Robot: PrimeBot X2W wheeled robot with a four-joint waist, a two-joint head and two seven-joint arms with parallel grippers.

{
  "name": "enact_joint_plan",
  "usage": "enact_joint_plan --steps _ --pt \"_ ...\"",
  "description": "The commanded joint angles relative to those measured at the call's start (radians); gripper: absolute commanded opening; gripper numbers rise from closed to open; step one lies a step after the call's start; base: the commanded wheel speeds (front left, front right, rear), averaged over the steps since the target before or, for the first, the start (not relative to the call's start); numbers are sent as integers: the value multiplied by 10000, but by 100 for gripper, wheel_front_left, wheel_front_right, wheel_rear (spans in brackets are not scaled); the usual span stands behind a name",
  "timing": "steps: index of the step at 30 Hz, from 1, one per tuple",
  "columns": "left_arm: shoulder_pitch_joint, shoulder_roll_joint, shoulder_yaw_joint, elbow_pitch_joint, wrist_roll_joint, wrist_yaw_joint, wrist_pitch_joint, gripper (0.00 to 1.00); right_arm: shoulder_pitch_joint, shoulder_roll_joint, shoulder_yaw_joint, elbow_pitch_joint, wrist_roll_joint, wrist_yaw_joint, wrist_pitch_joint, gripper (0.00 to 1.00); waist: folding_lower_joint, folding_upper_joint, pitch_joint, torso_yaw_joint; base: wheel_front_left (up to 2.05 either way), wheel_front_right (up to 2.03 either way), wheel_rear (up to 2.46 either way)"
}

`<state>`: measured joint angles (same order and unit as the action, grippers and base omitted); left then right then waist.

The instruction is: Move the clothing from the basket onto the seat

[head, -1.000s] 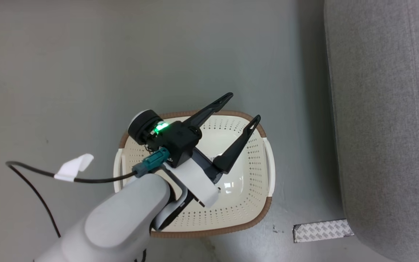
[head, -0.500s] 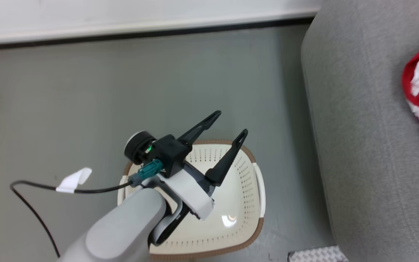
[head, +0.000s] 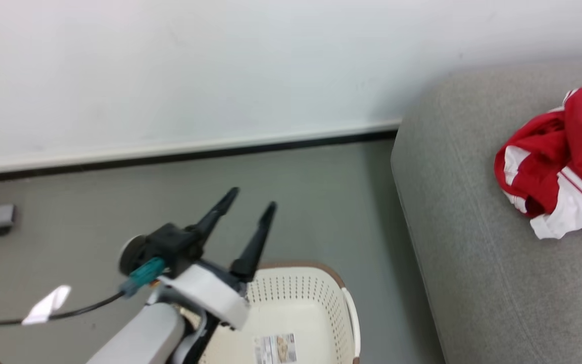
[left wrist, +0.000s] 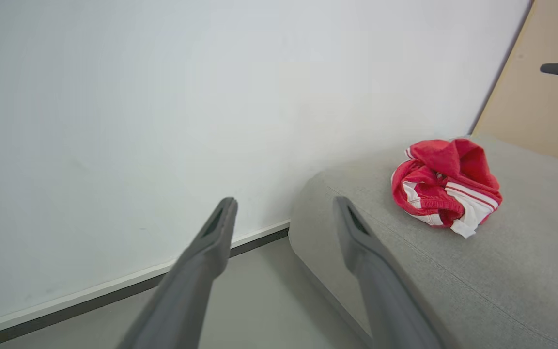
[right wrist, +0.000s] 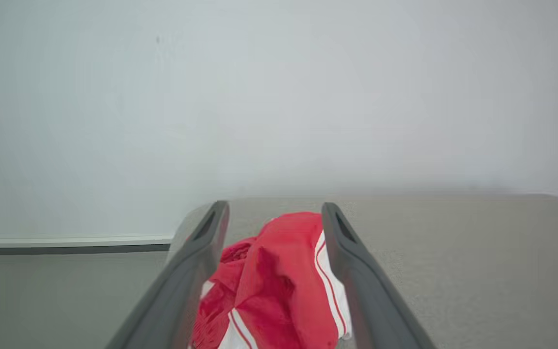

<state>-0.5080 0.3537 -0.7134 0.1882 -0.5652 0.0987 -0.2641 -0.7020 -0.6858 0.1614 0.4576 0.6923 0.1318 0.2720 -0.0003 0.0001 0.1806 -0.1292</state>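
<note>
**Left claw** (head: 251,199): two long dark fingers, spread apart, nothing between them. It hangs over the far left rim of the basket and points toward the far wall. A black cable (head: 84,307) with a white tape tag (head: 46,305) trails left from the wrist. In its own wrist view the left claw (left wrist: 284,202) is aimed at the sofa's left end and the wall behind it.

**Right claw** (right wrist: 274,207): fingers spread apart and not clamped on anything. The clothing is seen in the gap between them, lying on the sofa beyond.

**Clothing** (head: 559,162): one bunched heap of red fabric with white stripes and white panels. It rests on the sofa seat, at the right and toward the far side, well apart from the basket. It also shows in the left wrist view (left wrist: 446,186) and the right wrist view (right wrist: 279,281).

**Basket** (head: 316,298): cream plastic with rows of holes, a brown rim and a white side handle. It stands on the floor, near, just left of the sofa. A printed label (head: 276,348) lies on its bottom.

**Sofa** (head: 473,253): light grey woven fabric with a rounded left end and its far edge at the wall. It also shows in both wrist views (left wrist: 502,271) (right wrist: 453,252).

**Floor** (head: 296,192): grey-green and smooth.

**Wall** (head: 220,65): white, with a pale skirting and a dark strip at its foot (head: 220,146).

**Tan panel** (left wrist: 540,111): at the far right, behind the sofa.
</note>
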Motion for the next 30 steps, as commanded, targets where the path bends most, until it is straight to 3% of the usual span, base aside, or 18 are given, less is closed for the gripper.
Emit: enact_joint_plan --steps 1,10,16,24,30 --pt "369 142 253 -84 -79 97 -1 100 287 122 110 -344 99 -23 -257 100 3 -1 -619 142 0 0 0" --pt "2220 608 2346 -693 -417 581 -2 100 1652 1131 311 -1983 -147 -23 -1949 100 3 -1 -1676 661 0 0 0" --pt "3494 446 3845 -1013 -517 994 -1 100 2968 2000 149 -2517 -693 -23 -2733 100 3 -1 -1967 978 0 0 0" --pt "4611 -103 5143 -1017 313 685 -1 100 5008 3422 120 -2937 -1310 -23 -4108 100 3 -1 -2164 1319 0 0 0" --pt "5164 -784 6035 -579 1250 34 -3 100 6075 4037 310 -2364 -1759 -23 -5176 100 3 -1 -2234 1411 0 0 0"
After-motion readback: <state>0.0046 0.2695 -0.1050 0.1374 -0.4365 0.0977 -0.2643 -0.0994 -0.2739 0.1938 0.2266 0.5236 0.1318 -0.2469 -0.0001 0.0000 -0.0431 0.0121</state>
